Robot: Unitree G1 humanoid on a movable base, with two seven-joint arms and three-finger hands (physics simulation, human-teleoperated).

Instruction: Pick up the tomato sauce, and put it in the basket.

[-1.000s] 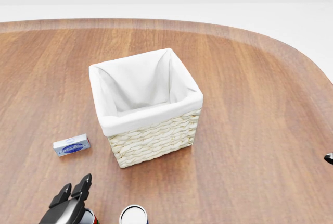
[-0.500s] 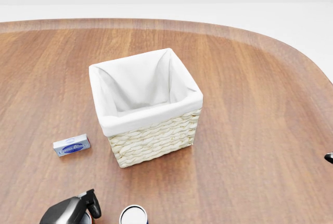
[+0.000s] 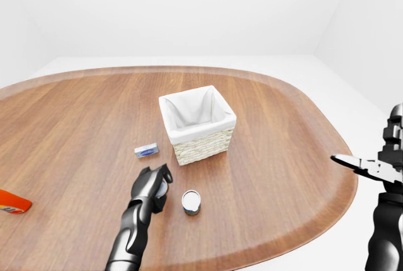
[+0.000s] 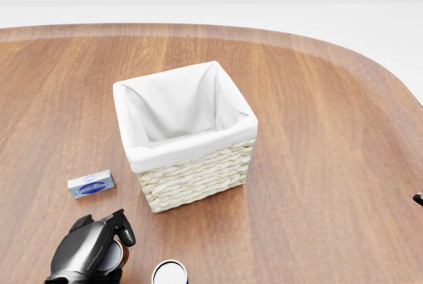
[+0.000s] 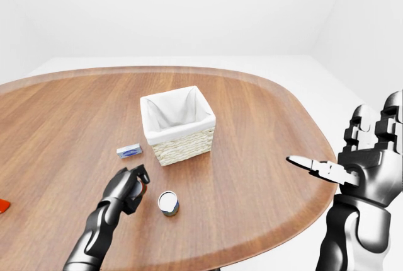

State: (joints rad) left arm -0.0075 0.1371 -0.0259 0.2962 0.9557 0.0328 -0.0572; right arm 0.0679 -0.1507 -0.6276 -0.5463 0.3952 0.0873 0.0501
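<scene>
The tomato sauce can (image 4: 115, 256) shows only as a pale top with a red rim at the bottom left of the head view. My left hand (image 4: 106, 243) covers it, with the fingers curled round it. The wicker basket (image 4: 198, 177) with a white cloth lining stands open at the table's middle, up and to the right of that hand. My right hand (image 5: 352, 157) hangs open at the right of the right-eye view, off the table's edge, holding nothing.
A second can (image 4: 170, 273) with a white top and dark rim stands just right of my left hand. A small blue and white box (image 4: 91, 184) lies left of the basket. An orange-red pack (image 3: 12, 202) lies at the far left of the left-eye view.
My left hand had its fingers spread over the can, then curled them round it. It now sits higher in the head view. The basket and the box have not moved.
</scene>
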